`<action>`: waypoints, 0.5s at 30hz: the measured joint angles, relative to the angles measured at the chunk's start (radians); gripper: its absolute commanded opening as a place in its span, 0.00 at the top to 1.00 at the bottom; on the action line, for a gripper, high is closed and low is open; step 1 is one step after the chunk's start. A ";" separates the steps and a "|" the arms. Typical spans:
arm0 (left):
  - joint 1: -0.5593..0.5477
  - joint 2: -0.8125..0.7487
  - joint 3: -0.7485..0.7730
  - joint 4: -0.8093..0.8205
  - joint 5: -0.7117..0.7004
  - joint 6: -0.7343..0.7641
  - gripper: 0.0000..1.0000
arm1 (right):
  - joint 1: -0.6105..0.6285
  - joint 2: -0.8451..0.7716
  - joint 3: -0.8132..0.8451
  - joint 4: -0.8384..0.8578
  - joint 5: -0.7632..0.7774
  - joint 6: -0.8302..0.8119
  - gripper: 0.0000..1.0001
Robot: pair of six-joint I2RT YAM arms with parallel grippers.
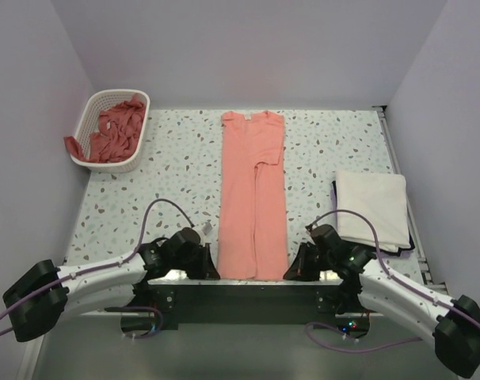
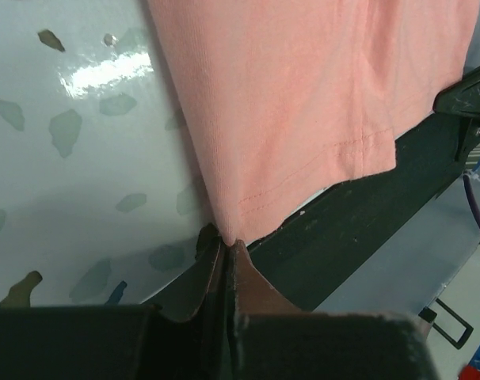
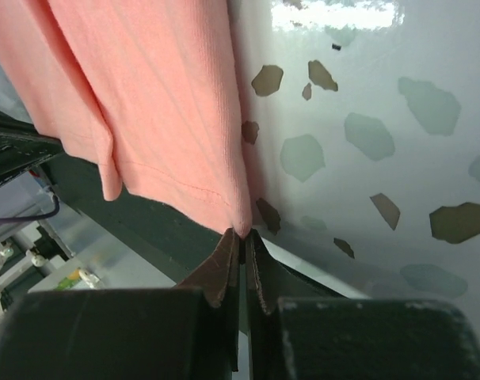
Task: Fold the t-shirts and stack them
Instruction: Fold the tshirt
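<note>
One soft, limp salmon-pink cloth t-shirt, folded to a long strip, lay along the middle of the speckled tabletop, hem at the near edge. There the left claw and right claw each pinched shut on a hem corner, likely the surest hold. One folded white t-shirt sat by the right edge. A heap of pink t-shirts, too tangled to count, filled one white lattice basket at the far-left corner.

Speckled table with basket, pink t-shirt, apparently folded white t-shirt.
</note>
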 measured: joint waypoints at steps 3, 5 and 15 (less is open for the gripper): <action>-0.027 -0.036 0.000 -0.027 -0.010 -0.010 1.00 | 0.001 -0.065 0.000 -0.052 0.000 -0.009 1.00; -0.040 -0.065 0.000 -0.051 -0.016 -0.012 1.00 | 0.002 -0.109 0.002 -0.092 0.001 -0.016 1.00; -0.034 0.024 0.211 -0.170 -0.090 0.017 1.00 | 0.002 -0.024 0.275 -0.245 0.090 -0.146 1.00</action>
